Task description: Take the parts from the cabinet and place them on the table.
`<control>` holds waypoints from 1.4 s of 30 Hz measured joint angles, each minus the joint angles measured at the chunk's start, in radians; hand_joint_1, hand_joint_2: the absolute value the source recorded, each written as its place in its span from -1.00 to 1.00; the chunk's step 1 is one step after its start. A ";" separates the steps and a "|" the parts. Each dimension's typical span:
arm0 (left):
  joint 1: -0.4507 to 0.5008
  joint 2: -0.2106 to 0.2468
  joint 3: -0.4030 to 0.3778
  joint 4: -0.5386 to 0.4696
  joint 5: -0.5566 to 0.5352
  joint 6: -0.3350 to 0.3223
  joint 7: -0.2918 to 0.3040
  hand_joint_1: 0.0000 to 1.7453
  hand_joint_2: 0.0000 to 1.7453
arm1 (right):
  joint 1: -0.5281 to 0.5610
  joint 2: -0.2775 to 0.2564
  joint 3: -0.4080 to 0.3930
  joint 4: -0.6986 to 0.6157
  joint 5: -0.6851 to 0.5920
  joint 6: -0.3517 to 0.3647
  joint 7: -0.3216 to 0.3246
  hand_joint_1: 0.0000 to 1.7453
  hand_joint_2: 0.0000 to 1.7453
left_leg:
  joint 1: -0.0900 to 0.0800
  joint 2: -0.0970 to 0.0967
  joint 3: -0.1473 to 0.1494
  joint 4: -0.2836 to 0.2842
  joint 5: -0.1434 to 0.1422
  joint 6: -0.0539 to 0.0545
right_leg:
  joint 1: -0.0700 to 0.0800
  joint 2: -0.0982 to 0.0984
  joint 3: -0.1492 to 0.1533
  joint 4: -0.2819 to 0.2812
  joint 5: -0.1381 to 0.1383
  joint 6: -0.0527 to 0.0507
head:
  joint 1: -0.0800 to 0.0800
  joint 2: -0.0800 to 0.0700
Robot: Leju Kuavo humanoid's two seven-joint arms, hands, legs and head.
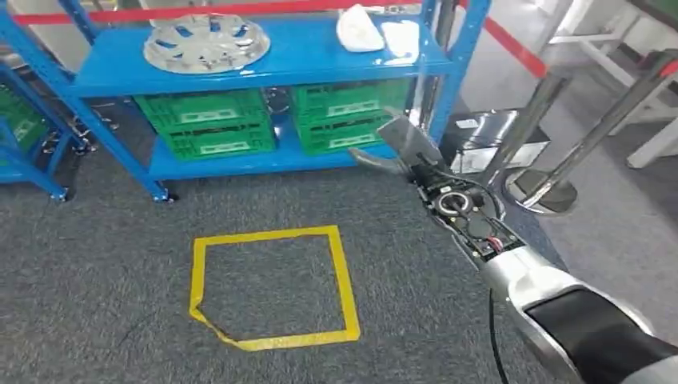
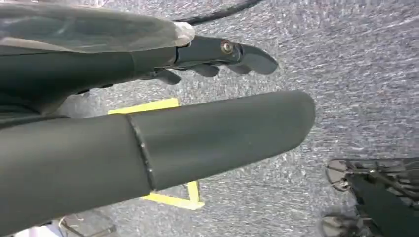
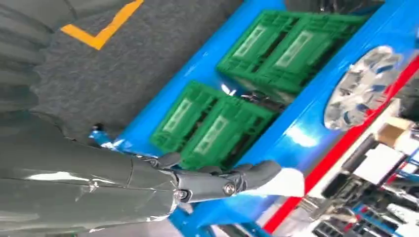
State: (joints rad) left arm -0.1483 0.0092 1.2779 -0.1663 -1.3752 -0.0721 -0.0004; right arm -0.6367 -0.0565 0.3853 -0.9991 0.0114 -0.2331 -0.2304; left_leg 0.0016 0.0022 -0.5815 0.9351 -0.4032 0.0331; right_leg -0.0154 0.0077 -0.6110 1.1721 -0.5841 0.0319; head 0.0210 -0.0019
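Observation:
A silver hubcap (image 1: 204, 42) lies on the upper board of the blue cabinet (image 1: 264, 68), with two white parts (image 1: 360, 30) beside it near the right post. In the right wrist view the hubcap (image 3: 363, 86) and a white part (image 3: 286, 182) sit beyond my fingertips. My right hand (image 1: 402, 146) reaches forward at the height of the lower shelf's right end, fingers straight, holding nothing; the right hand (image 3: 217, 182) stays short of the cabinet. My left hand (image 2: 207, 113) hangs over the carpet with its fingers (image 2: 222, 52) extended and nothing in it.
Green crates (image 1: 204, 120) fill the lower shelf. A yellow tape square (image 1: 272, 288) marks the grey carpet in front. Chrome stanchion posts (image 1: 544, 188) with a red belt and a black box (image 1: 488, 136) stand at the right. Another blue rack (image 1: 24, 128) is at the left.

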 joint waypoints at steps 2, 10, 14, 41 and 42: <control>0.001 0.000 0.002 0.000 -0.002 -0.001 0.000 -1.00 -1.00 | 0.006 0.000 0.003 0.013 -0.006 0.002 0.000 -1.00 -1.00 | 0.000 -0.002 0.008 0.001 -0.009 0.003 | 0.000 0.000 -0.080 0.131 -0.036 0.004 | 0.007 0.000; 0.004 0.000 0.003 0.000 -0.018 -0.002 -0.001 -1.00 -1.00 | 0.014 0.000 0.009 0.024 -0.021 0.001 0.010 -1.00 -1.00 | -0.005 -0.006 0.050 0.006 -0.048 -0.024 | 0.005 -0.003 0.030 -0.198 0.159 -0.017 | 0.018 0.000; 0.004 -0.001 0.002 0.001 -0.021 -0.002 -0.001 -1.00 -1.00 | 0.014 -0.002 0.008 0.020 -0.030 -0.002 0.010 -1.00 -1.00 | -0.001 -0.005 0.021 0.082 -0.092 -0.051 | -0.004 0.003 0.050 -0.210 0.154 -0.037 | 0.003 0.000; 0.005 -0.001 0.003 0.002 -0.015 0.008 0.003 -1.00 -1.00 | 0.020 -0.009 0.011 0.020 -0.033 0.006 -0.001 -1.00 -1.00 | -0.011 -0.008 0.061 0.002 -0.055 -0.012 | 0.015 -0.001 0.037 -0.208 0.165 -0.026 | 0.019 0.000; 0.005 -0.002 0.003 0.002 -0.013 0.009 0.004 -1.00 -1.00 | 0.019 -0.009 0.011 0.021 -0.032 0.005 -0.005 -1.00 -1.00 | -0.008 -0.008 0.063 -0.003 -0.057 -0.017 | 0.016 0.000 0.038 -0.208 0.161 -0.032 | 0.018 0.000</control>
State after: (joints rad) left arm -0.1437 0.0076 1.2810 -0.1640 -1.3886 -0.0633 0.0038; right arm -0.6174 -0.0652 0.3967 -0.9785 -0.0210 -0.2277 -0.2350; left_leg -0.0066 -0.0056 -0.5183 0.9324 -0.4600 0.0157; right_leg 0.0008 0.0076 -0.5732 0.9637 -0.4230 0.0000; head 0.0385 -0.0019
